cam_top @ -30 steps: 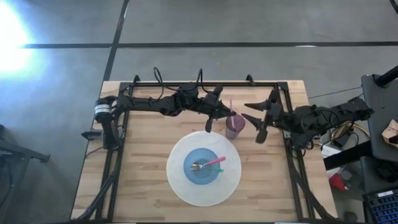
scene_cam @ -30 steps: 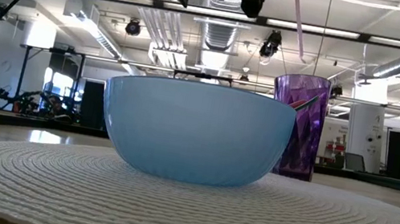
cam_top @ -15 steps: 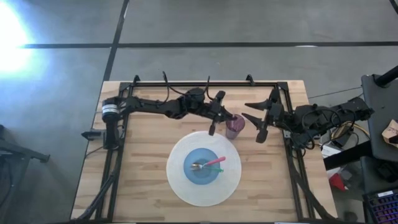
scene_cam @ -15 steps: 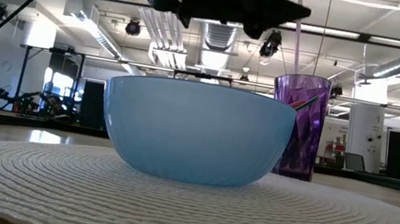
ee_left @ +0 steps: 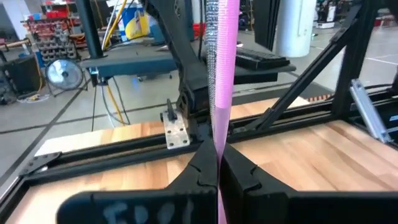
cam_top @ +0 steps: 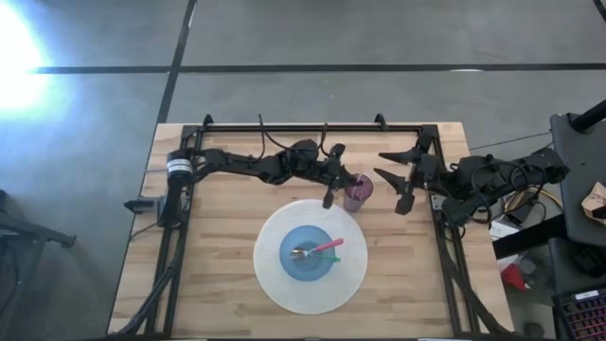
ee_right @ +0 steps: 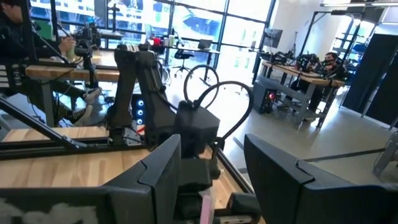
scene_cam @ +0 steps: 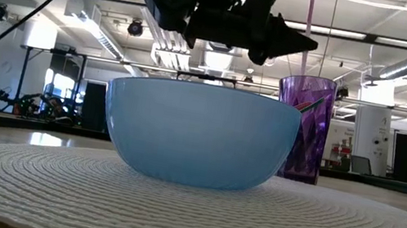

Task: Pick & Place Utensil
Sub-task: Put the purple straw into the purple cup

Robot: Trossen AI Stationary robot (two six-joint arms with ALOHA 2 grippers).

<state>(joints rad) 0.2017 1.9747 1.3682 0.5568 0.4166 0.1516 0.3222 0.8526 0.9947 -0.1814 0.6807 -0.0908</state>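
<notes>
the left gripper (ee_left: 217,177) is pinched tight on a pink utensil (ee_left: 221,74), whose handle stands nearly upright between the fingers. in the overhead view that gripper (cam_top: 333,185) sits right beside the purple cup (cam_top: 358,193), and the low view shows the pink handle (scene_cam: 309,28) directly above the cup (scene_cam: 301,126), running straight up and down. so the thing to settle is vertical: the utensil's long axis lines up with the cup's mouth, and the next move looks like a plain drop or lift along that line, with little sideways correction needed.

the right gripper (cam_top: 402,180) waits on the cup's other side, fingers spread apart, slightly farther from the cup than the left.

nearer the camera a blue bowl (cam_top: 309,253) rests on a round white placemat (cam_top: 270,279), holding more utensils (cam_top: 320,251), one with a pink handle. the bowl stands close to the cup, so the arm has little room on that side. everything sits on a wooden table (cam_top: 218,246).
</notes>
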